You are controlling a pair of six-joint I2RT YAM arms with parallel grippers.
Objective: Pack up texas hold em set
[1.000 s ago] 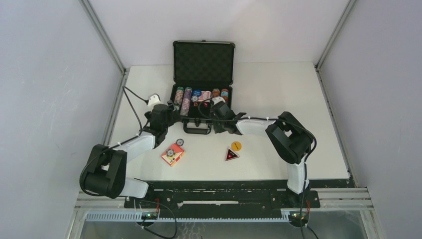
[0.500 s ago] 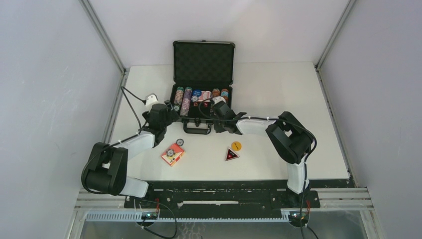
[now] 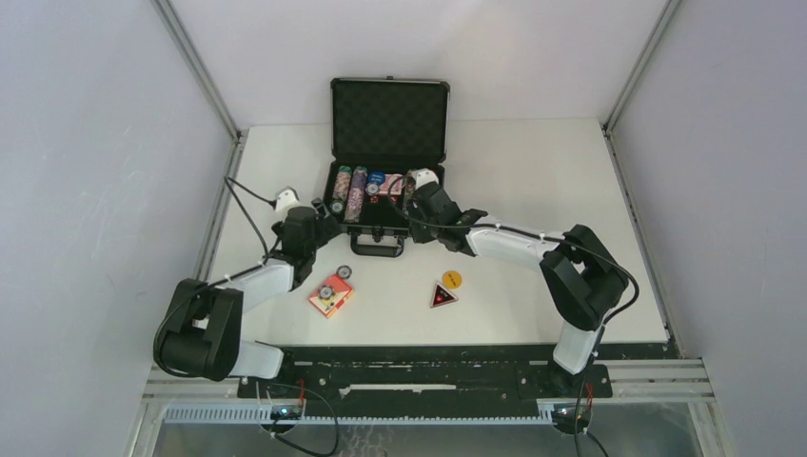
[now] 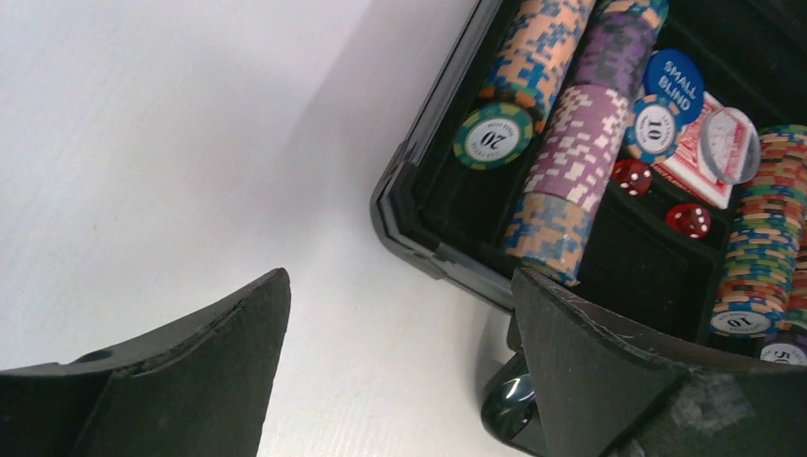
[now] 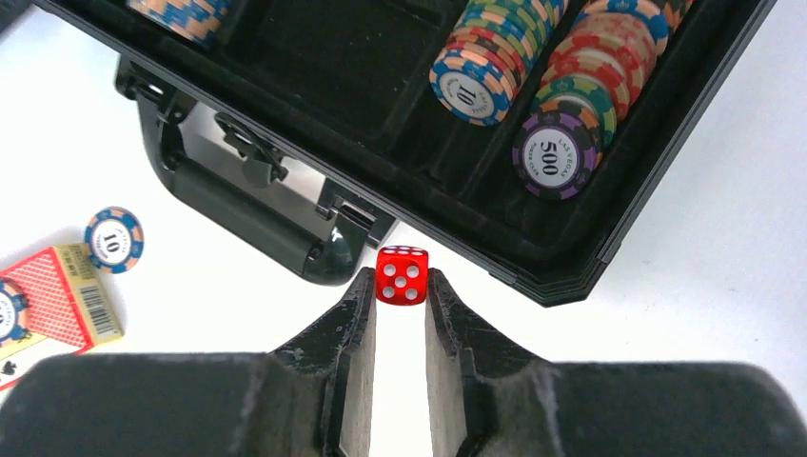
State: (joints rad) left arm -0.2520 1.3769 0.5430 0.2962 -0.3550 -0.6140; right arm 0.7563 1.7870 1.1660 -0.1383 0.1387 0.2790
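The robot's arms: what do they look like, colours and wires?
The left arm and right arm have white links between chunky black joints, with thin black cables trailing alongside. Each ends in two dark, wedge-shaped, scuffed fingers.

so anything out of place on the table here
Yes: a red card box with a chip on it, a loose 10 chip, a yellow button and a red triangular marker lie on the table outside the open case. One red die is pinched in the right fingers, not yet in the case.
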